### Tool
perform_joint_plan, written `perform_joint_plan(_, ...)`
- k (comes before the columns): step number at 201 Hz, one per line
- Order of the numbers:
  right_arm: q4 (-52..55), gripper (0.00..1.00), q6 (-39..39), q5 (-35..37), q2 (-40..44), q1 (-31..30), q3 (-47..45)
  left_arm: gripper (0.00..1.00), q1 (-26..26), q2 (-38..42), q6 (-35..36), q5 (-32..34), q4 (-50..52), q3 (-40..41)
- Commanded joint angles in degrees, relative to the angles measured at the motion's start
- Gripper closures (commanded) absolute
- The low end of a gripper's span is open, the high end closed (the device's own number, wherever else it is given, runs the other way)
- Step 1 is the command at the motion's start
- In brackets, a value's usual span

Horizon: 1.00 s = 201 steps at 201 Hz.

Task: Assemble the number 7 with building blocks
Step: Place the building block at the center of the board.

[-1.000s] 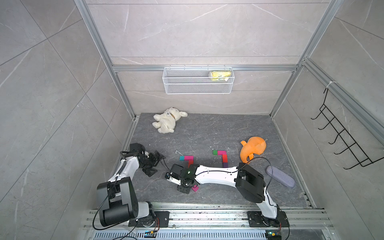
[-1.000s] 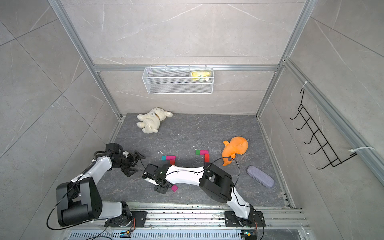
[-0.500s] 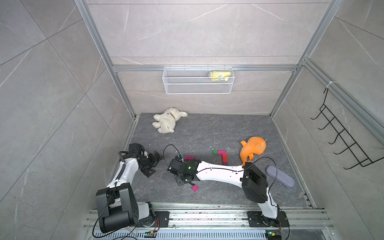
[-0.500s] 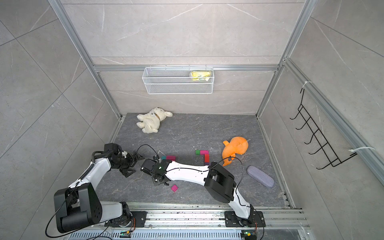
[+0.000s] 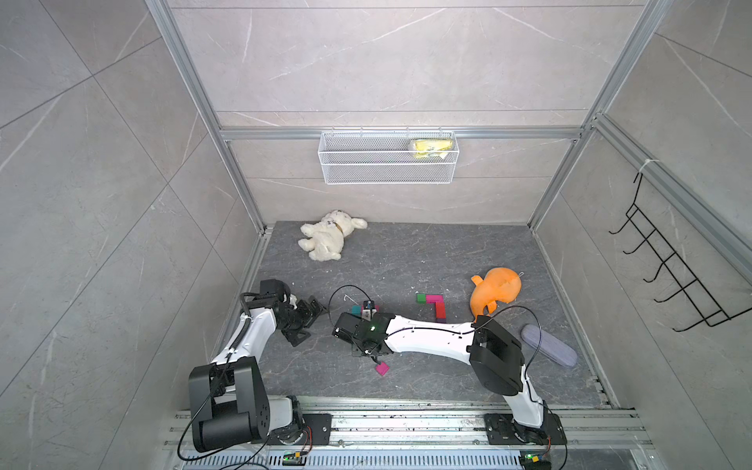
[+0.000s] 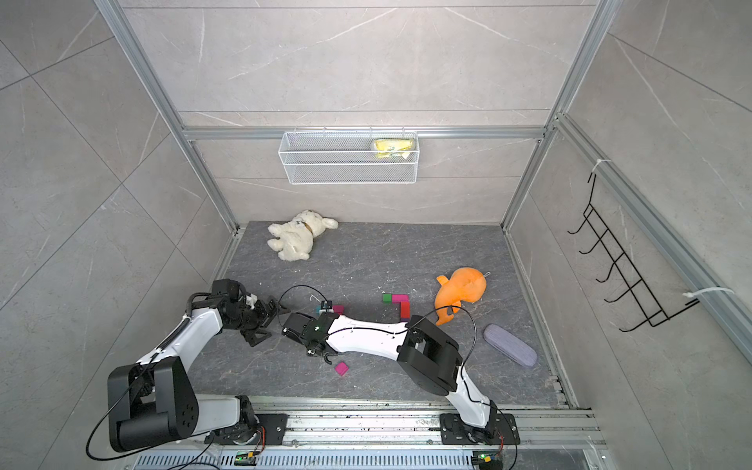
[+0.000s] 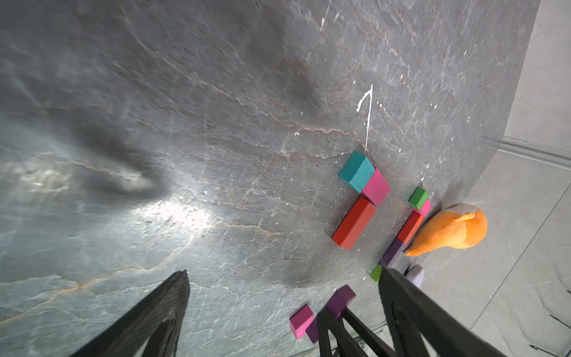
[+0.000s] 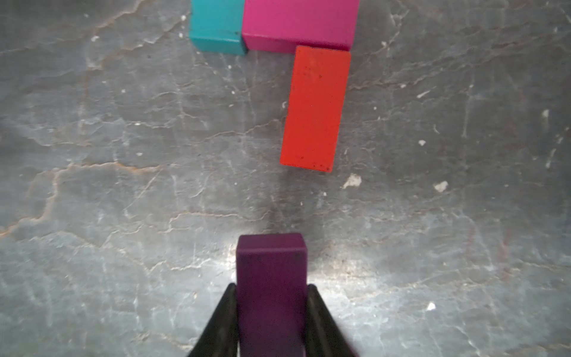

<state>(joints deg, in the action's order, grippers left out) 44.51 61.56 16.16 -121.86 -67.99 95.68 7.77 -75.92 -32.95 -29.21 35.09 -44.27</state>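
Evidently the column of a second 7 is being built. The purple block (image 8: 272, 272), a dark violet rectangle with plain matte faces, is clamped lengthwise in the right gripper (image 8: 271, 289). Its free end sticks out past the fingertips and appears to be lifted off the counter (image 8: 92, 216). Ahead of that gripper, a little to one side, lies the unfinished figure. A teal square (image 8: 216, 27) touches a magenta rectangle (image 8: 299, 21) to form the bar, and a slightly skewed red rectangle (image 8: 313, 108) runs down from the magenta's end. The next move, I judge, calls for carrying the purple block forward and across until it butts against the red one's near end, in line with it, then letting go. A loose magenta square (image 5: 382, 368) lies near the gripper, on the side away from the figure. The left gripper (image 7: 282, 275) stands wide and empty, off to the side.
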Motion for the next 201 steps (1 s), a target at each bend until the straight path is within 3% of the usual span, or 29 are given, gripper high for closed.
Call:
perform_joint_plan(1, 2.32, 0.81, 2.87, 1.30, -1.28, 0.44, 1.26, 0.00, -0.54, -0.11, 1.40, -2.28, -0.49, -0.38)
perform_joint_plan(59, 4.02, 0.80, 3.56, 0.14, -3.83, 1.43, 2.65, 0.00, -0.63, -0.04, 1.32, -2.84, -0.76, -0.38)
perform_joint_plan(110, 4.72, 0.72, 3.30, -0.43, -6.04, 2.02, 4.13, 0.00, -0.62, -0.45, 1.31, -3.04, -0.86, -0.48)
perform_joint_plan(176, 5.41, 0.48, 3.56, 0.47, -4.71, 2.16, 5.42, 0.00, -0.65, -0.28, 1.40, -2.61, -0.59, -0.48)
perform_joint_plan(201, 5.76, 0.44, 3.06, 1.21, -2.32, 2.14, 5.48, 0.00, -0.60, -0.30, 1.51, -2.10, -0.44, -0.47)
